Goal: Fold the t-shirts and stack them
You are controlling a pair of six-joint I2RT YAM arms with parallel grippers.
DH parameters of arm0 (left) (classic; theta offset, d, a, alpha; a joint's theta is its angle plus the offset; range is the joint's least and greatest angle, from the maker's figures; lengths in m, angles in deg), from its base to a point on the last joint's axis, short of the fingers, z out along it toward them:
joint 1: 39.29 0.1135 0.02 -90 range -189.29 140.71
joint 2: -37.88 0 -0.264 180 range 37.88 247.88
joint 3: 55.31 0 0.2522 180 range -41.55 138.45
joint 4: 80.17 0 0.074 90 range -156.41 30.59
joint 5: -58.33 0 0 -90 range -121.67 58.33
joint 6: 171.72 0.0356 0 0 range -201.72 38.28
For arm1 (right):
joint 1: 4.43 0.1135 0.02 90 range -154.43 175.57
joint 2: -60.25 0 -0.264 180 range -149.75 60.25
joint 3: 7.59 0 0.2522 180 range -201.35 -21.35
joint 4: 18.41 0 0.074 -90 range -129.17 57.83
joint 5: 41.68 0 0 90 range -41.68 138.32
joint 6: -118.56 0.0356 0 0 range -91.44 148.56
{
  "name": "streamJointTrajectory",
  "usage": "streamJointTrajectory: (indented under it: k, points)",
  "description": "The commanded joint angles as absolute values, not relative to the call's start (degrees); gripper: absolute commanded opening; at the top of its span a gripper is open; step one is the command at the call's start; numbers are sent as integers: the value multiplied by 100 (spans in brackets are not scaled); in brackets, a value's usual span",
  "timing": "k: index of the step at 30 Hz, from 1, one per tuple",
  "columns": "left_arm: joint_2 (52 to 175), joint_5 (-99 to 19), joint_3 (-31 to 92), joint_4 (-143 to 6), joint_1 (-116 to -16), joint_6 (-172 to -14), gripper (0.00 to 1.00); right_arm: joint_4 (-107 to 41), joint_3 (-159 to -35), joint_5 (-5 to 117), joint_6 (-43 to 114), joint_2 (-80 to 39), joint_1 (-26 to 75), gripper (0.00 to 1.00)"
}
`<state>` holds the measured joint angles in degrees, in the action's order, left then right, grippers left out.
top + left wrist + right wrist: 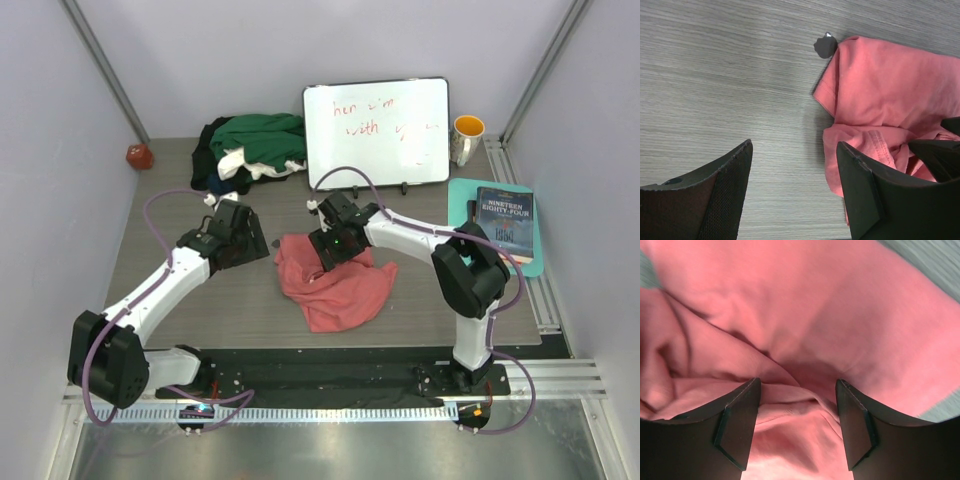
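Note:
A crumpled salmon-pink t-shirt lies mid-table. In the left wrist view its sleeve and hem show at the right. My left gripper is open well above bare table just left of the shirt, its right finger at the cloth's edge. My right gripper hangs open over the shirt's upper part. In the right wrist view the gripper stands astride a raised fold of pink cloth, not pinching it. Dark green, white and black t-shirts are heaped at the back left.
A whiteboard with red writing leans at the back. A yellow-lined mug stands right of it. A book lies on a teal mat at the right edge. A red object sits far left. A small dark scrap lies by the sleeve.

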<state>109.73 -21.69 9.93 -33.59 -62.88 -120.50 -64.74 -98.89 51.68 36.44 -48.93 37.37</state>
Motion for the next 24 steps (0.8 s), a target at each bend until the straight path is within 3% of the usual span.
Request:
streamJointTrajectory:
  k: [1, 12, 15, 16, 24]
  points:
    - [10925, -2218, 995, -3556, -6267, -12092, 69, -6302, -9747, 4859, 3849, -4399, 3644, 67]
    - [10977, -2262, 1048, -3573, -6267, -12109, 68, -6319, -9518, 5315, 3902, -4416, 3539, 66]
    - [10934, -2235, 1031, -3565, -6267, -12109, 68, -6319, -9518, 5631, 3920, -4486, 3539, 28]
    - [10925, -2227, 1022, -3565, -6267, -12109, 68, -6302, -9527, 5684, 3928, -4478, 3539, 2]
    - [10951, -2279, 986, -3635, -6267, -12170, 68, -6126, -9719, 5712, 4043, -3916, 3556, 1]
